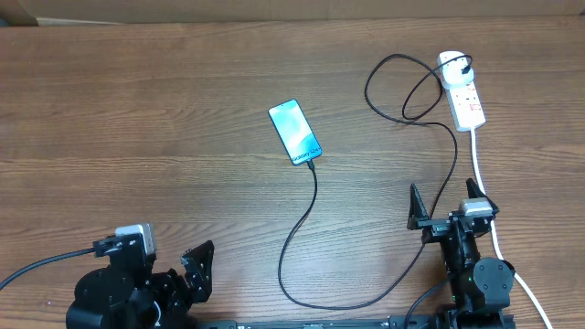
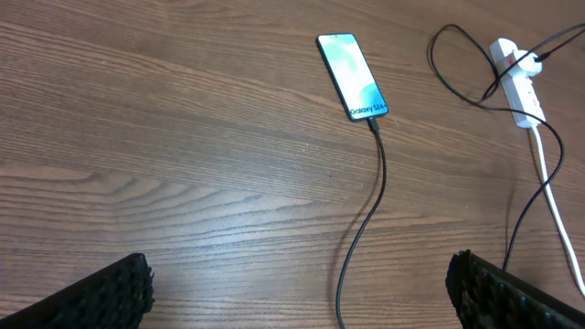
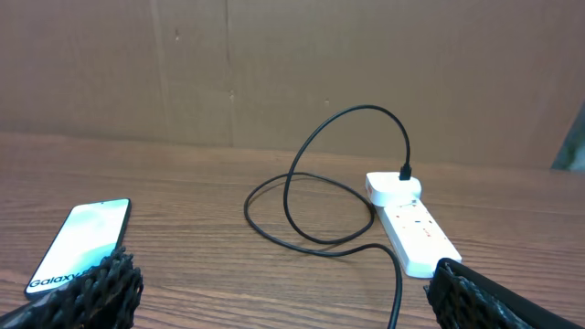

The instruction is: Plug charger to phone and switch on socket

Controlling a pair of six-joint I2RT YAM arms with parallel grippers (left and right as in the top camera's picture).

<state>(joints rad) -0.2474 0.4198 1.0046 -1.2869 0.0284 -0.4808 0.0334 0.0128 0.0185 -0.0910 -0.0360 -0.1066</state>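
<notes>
Jaws spread, empty on left gripper (image 1: 198, 267) and right gripper (image 1: 445, 203); charger (image 1: 306, 215) tip looks seated in phone (image 1: 295, 132), so right arm best presses socket (image 1: 464, 96) switch, table (image 1: 137, 110) far-right corner, avoiding loops.

Phone (image 1: 295, 132) lit, flat mid-table; black charger (image 1: 315, 183) plugged into it; white socket (image 1: 464, 96) far right

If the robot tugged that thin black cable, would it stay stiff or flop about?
Probably floppy: the charger lies in loose loops and curves. It looks thin, so it would likely sag and trail when lifted. Its tip meets the phone at one short edge, so a pull might drag the phone along too.
</notes>
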